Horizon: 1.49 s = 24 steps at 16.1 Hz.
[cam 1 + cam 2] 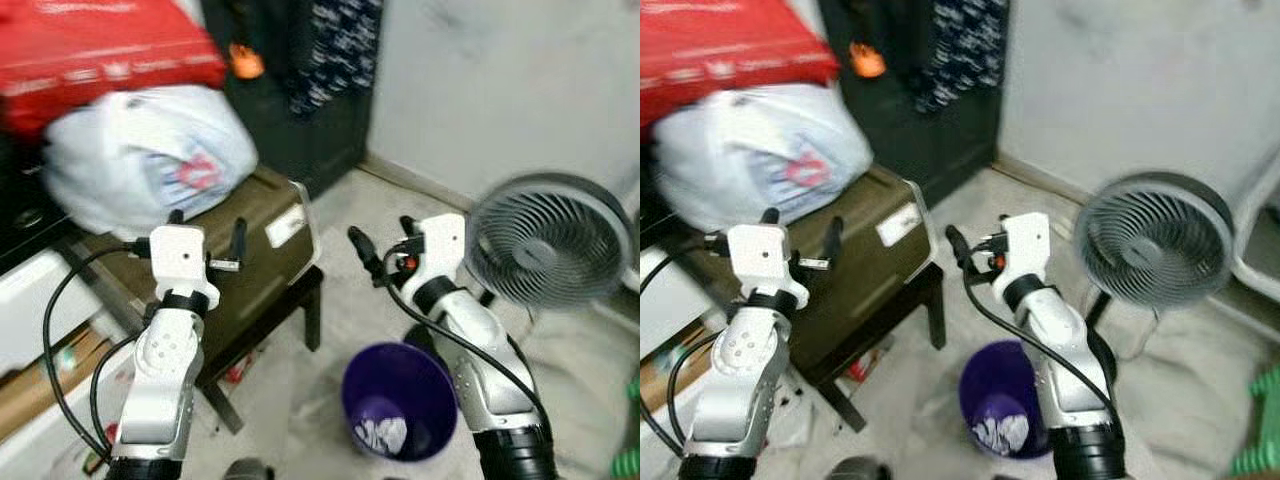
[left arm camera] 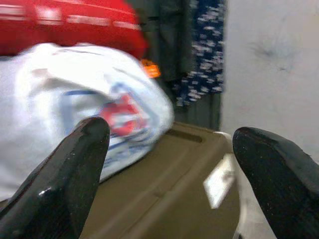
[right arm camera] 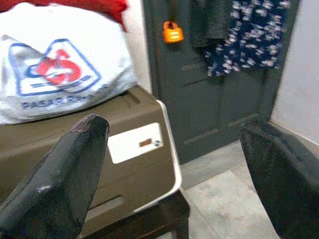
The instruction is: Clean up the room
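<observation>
Facing brown box (image 1: 255, 255) w/ white bag (image 1: 140, 155) atop, purple bin (image 1: 398, 400) on floor; both grippers' fingers apart, empty.

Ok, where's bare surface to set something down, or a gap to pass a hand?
Free: the strip of brown box lid between the white plastic bag and the lid's front edge, and the floor between that box and the fan. Crowded: the box's rear under the bag, and the floor near the purple bin. Left hand and right hand hang open, empty.

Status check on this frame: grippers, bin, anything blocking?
Left gripper open, empty, raised beside brown storage box. Right gripper open, empty, above purple bin. Fan close right.
</observation>
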{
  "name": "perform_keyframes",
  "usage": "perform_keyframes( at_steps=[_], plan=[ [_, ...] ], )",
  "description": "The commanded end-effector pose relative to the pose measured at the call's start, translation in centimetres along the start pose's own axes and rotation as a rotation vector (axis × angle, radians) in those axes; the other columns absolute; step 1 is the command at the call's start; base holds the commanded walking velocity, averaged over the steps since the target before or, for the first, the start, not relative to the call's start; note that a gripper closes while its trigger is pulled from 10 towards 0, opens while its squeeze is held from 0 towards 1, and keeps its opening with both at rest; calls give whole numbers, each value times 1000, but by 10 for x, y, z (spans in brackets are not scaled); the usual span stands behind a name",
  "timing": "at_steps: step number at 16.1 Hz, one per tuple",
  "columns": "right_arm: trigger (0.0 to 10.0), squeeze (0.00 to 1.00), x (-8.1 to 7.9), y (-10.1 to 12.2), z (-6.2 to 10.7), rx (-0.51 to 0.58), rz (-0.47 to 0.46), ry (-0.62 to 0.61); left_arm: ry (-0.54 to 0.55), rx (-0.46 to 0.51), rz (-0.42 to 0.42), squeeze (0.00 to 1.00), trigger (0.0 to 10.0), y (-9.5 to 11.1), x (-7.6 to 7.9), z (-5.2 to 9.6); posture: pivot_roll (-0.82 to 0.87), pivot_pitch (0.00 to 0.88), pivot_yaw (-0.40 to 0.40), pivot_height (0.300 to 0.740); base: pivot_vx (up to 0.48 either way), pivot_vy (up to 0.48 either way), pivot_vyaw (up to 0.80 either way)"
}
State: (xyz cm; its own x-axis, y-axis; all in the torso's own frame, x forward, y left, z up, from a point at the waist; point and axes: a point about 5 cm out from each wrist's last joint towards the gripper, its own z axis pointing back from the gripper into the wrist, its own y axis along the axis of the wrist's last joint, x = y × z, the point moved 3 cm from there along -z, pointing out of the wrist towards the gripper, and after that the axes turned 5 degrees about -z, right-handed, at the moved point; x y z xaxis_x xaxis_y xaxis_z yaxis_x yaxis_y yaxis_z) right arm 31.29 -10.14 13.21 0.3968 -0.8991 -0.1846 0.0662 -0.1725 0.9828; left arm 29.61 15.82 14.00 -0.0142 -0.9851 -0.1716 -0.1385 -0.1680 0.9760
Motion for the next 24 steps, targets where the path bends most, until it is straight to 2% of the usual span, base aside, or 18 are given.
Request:
perform_keyframes(
  at_steps=[1,5,7,8,12,18,21,24],
  plan=[
    [10000,0,-9,1,-6,4,-10,32,40,-19,-16,0,10000,-5,-13,2,-86,0,-34,740,0,0,800],
    [10000,0,-6,2,-4,13,-16,14,51,-24,-23,0,10000,-7,-15,10,-79,0,-31,740,0,0,800],
    [10000,0,6,-4,11,-5,7,-34,68,-53,-34,0,10000,-13,-19,23,-71,0,-33,740,0,0,800],
    [10000,0,17,-9,25,-29,32,-73,94,-81,-46,0,10000,-19,-25,36,-72,0,-34,740,0,0,800],
    [10000,0,29,-14,36,-58,40,-98,121,-101,-36,0,10000,-23,-30,45,-78,0,-36,740,0,0,800],
    [10000,0,26,-10,27,-40,6,-118,137,-106,-27,0,10000,-21,-30,42,-77,0,-35,740,0,0,800],
    [10000,0,15,-8,12,-11,-30,-102,151,-134,-2,0,10000,-28,-31,39,-75,0,-13,740,0,0,800],
    [10000,0,10,-3,1,22,-43,-95,116,-110,14,0,10000,-23,-29,30,-72,0,1,740,0,0,533]
  ],
)
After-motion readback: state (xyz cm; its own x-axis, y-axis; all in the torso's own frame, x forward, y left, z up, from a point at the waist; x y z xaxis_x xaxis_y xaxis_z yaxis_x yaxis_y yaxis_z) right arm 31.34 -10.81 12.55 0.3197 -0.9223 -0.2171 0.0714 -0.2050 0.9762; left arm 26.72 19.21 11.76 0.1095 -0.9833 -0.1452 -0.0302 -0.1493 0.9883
